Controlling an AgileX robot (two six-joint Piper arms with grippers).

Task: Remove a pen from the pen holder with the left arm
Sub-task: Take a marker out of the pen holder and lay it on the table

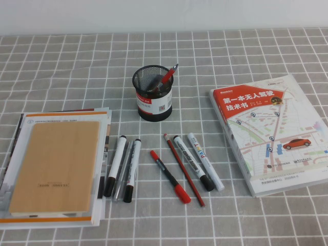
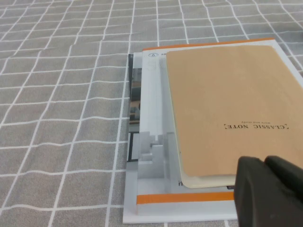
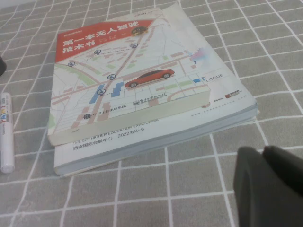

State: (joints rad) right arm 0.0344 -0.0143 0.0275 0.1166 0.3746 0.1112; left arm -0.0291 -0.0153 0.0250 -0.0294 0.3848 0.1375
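Pen holder (image 1: 152, 97) first: on the high view I see the black mesh cup standing upright near the middle of the checked cloth (image 1: 61, 66). A red pen (image 1: 167, 76) leans inside it, its upper end poking over the rim. A row of loose pens and markers (image 1: 192, 163) lies on the cloth in front of the cup. A tan notebook (image 1: 56, 166) on a stack of booklets sits to the left, and a map-covered book (image 1: 271, 133) to the right.

On the left wrist view, my left gripper (image 2: 265, 165) hangs over one end of the tan notebook (image 2: 227, 104), fingers pressed together and holding nothing.

On the right wrist view, my right gripper (image 3: 263, 153) is above bare cloth just beside the book (image 3: 142, 80), its dark fingers meeting with no gap and nothing between them. A white marker (image 3: 6, 132) lies to the left of the book.
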